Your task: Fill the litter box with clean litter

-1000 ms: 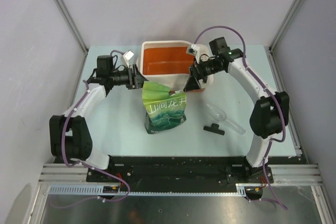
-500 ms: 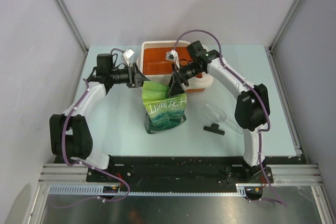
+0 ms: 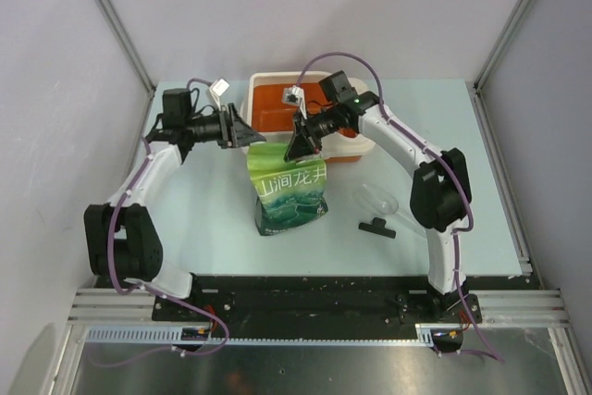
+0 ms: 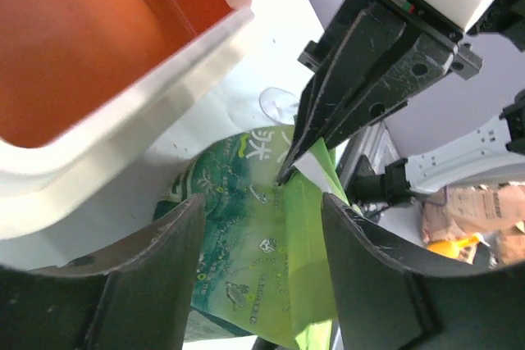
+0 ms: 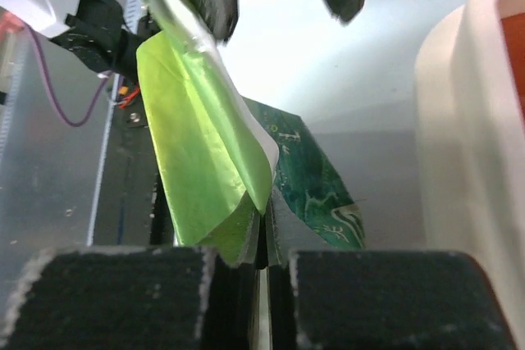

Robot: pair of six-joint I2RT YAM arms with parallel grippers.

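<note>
The litter box (image 3: 262,104) stands at the back middle, its orange inside bare, and its cream rim (image 4: 123,125) shows in the left wrist view. No clean litter is in view. A green pouch (image 3: 291,193) stands upright in front of the box. My right gripper (image 3: 299,147) is shut on the pouch's top edge (image 5: 246,194), the folded foil pinched between its pads (image 5: 264,243). My left gripper (image 3: 247,133) is open just by the pouch's top left corner. The pouch (image 4: 262,243) shows beyond its spread fingers (image 4: 139,284), which hold nothing.
A clear plastic scoop (image 3: 390,203) and a small black clip (image 3: 377,227) lie on the pale table to the right of the pouch. The box's rim (image 5: 472,120) is close beside the right gripper. Grey walls enclose the table on three sides.
My right gripper has swung left from the box's right front corner to the pouch's top and shut on its edge. The left gripper has shifted slightly back.
</note>
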